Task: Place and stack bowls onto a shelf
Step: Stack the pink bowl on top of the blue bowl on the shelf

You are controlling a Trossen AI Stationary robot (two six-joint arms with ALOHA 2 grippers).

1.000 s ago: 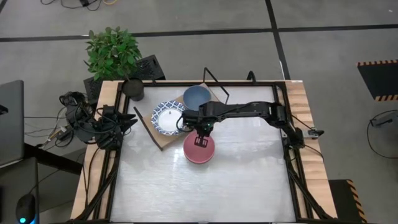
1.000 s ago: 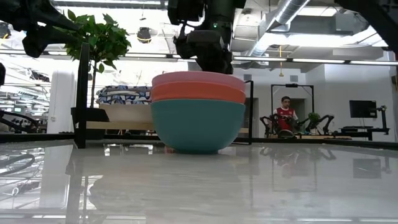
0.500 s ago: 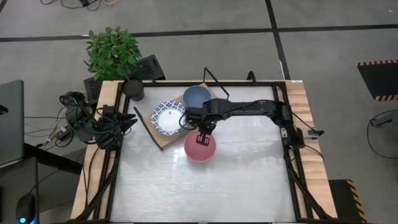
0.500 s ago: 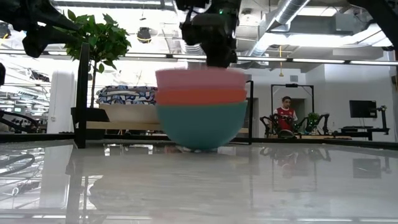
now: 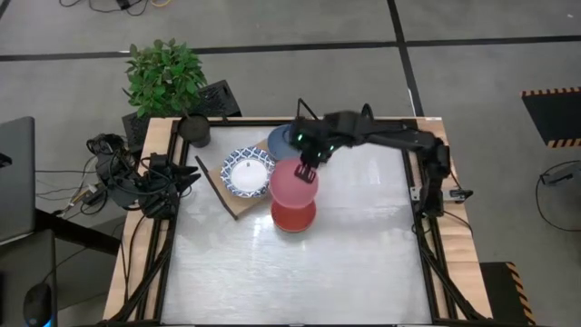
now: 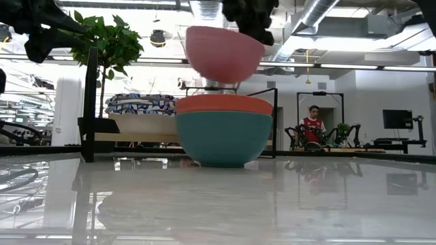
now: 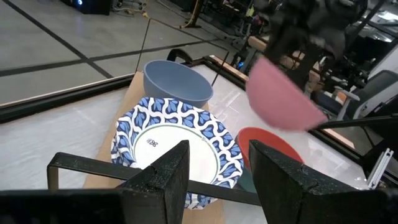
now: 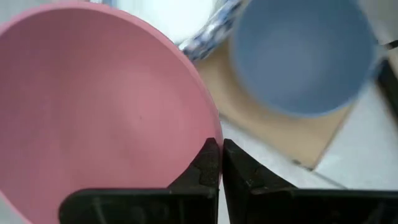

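Pink bowl [image 6: 223, 53], orange-red bowl [image 6: 225, 104] in teal bowl [image 6: 223, 139], blue-and-white patterned bowl [image 5: 248, 173], plain blue bowl [image 7: 176, 81].

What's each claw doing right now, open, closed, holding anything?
Left claw: open, holding nothing, parked at the table's left edge.
Right claw: closed on the pink bowl's rim, holding it above the red and teal bowls.

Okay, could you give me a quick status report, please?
Right gripper shut on pink bowl, lifted above the red and teal bowls. Left gripper open, idle at table edge. Shelf holds patterned bowl, blue bowl.
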